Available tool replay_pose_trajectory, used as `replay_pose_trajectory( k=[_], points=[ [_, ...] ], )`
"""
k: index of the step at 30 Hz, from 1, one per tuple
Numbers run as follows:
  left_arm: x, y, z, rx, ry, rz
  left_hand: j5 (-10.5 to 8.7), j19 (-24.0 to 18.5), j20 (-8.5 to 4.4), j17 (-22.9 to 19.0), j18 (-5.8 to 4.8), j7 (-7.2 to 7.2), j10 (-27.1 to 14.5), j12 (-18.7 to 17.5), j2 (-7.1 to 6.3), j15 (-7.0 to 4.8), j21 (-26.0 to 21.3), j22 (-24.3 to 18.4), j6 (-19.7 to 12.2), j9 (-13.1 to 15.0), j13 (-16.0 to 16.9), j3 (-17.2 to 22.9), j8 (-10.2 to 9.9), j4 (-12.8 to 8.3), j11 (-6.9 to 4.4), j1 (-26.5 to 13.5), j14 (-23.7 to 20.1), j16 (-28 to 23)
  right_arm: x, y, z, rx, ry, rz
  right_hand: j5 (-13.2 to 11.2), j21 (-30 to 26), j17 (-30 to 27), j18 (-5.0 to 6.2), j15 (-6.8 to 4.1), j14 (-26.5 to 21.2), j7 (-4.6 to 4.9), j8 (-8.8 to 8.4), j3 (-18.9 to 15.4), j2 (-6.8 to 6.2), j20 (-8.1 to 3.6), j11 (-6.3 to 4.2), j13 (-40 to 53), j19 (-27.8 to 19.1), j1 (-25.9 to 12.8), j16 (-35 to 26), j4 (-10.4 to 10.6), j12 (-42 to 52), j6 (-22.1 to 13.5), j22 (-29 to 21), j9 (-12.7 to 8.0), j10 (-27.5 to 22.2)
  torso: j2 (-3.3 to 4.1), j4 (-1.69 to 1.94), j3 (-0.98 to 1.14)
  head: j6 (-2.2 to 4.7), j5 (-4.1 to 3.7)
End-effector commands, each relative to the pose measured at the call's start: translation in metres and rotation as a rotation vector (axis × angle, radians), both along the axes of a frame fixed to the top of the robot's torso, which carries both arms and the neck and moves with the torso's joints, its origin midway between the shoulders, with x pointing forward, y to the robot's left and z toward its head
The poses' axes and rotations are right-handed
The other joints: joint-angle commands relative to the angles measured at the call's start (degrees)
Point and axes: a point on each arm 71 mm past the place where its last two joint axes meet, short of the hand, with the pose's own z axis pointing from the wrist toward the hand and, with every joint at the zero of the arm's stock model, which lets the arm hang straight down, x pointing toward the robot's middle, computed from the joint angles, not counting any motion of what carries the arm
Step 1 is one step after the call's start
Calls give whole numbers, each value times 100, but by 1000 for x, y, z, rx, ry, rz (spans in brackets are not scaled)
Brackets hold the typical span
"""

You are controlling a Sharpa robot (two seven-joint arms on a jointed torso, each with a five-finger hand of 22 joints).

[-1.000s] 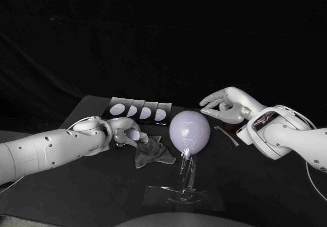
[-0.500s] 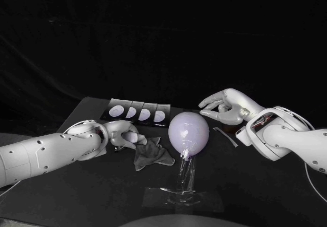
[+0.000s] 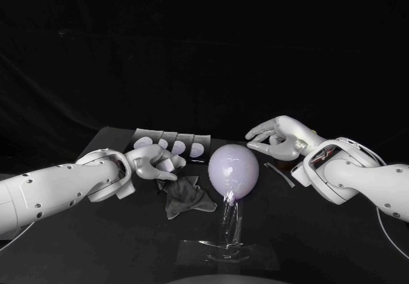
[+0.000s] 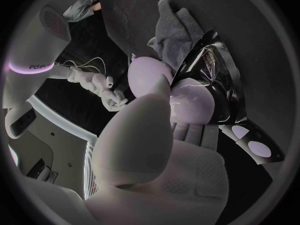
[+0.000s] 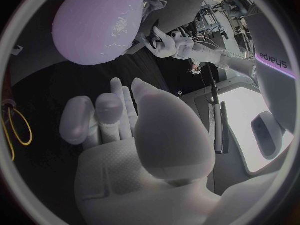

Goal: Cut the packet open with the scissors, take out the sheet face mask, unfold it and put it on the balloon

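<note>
The mask (image 3: 183, 198) packet is being held in the left hand (image 3: 153, 163), toward the balloon (image 3: 233, 171); the right hand (image 3: 277, 139), curled empty, is being held beyond it.

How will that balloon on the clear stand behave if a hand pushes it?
The balloon looks light and sits high on a thin clear stand, so a push would probably sway or tip it. Its glossy skin suggests a touch may slide rather than grip.
</note>
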Motion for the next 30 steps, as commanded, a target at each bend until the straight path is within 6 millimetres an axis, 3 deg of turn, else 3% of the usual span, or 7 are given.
replay_pose_trajectory(
  k=[1,6,10,13,18,27,30],
  points=[
    [0,-7,13,-246,49,42,-21,-132,-6,-49,-76,179,9,-54,9,36,-46,-29,39,-16,-10,44,-40,-1,28,18,-101,-28,0,0,0,0,0,-5,29,-2,5,3,-7,-26,16,35,43,14,-15,8,5,-37,-44,7,-3,6,29,7,5,35,11,-14,-4,60,-24],
    [2,-13,23,-451,101,101,-21,161,-1,-67,-131,210,-19,-131,-27,75,41,-5,27,-46,-14,81,-72,-1,83,18,-67,-62,1,0,0,1,-1,-7,33,0,5,3,-9,-26,14,36,63,18,-17,6,5,-38,-34,11,-11,3,28,12,8,36,5,6,9,104,-72],
    [2,-19,27,-583,158,125,-20,401,1,-83,-182,228,-69,-197,-38,85,127,18,12,-69,-19,117,-98,-7,98,23,-44,-87,1,1,0,1,-2,-7,33,1,6,2,-9,-25,15,35,68,15,-17,6,4,-38,-31,13,-14,1,24,13,8,35,9,-2,3,158,-97],
    [2,-26,28,-709,237,132,-20,454,-2,-94,-207,257,-182,-250,-29,89,145,16,-24,-88,-29,143,-127,-14,103,35,-41,-106,1,4,0,3,-4,-7,33,2,6,2,-9,-25,15,34,68,14,-17,6,4,-38,-31,14,-14,1,24,14,8,34,8,1,7,267,-136],
    [2,-41,29,-872,354,119,-20,640,-6,-97,-218,318,-455,-309,-13,88,214,20,-319,-200,-43,182,-253,-29,101,59,45,-118,1,10,0,11,-6,-11,33,-5,7,5,-10,-23,22,21,98,9,-19,6,6,-48,-25,23,-20,6,-6,7,8,53,6,-1,15,347,-185],
    [0,-66,30,-1023,500,35,-20,743,-10,-140,-215,304,-801,-328,-43,84,205,-24,-686,-328,-60,150,-393,-29,80,9,9,-180,1,23,10,60,11,-16,30,15,51,1,-21,-5,25,-2,143,-48,-28,-9,33,-41,-62,80,-15,40,-60,44,12,181,0,-3,19,573,-307],
    [-1,-74,30,-1041,529,3,-19,792,-11,-169,-201,337,-1016,-336,-98,96,191,-55,-1024,-441,-69,77,-514,-22,98,-68,-35,-224,2,29,14,72,16,-7,18,27,54,-2,-26,0,23,-12,156,-76,-32,-18,48,-36,-96,97,-9,53,-82,63,15,245,4,7,14,629,-356]
  ],
)
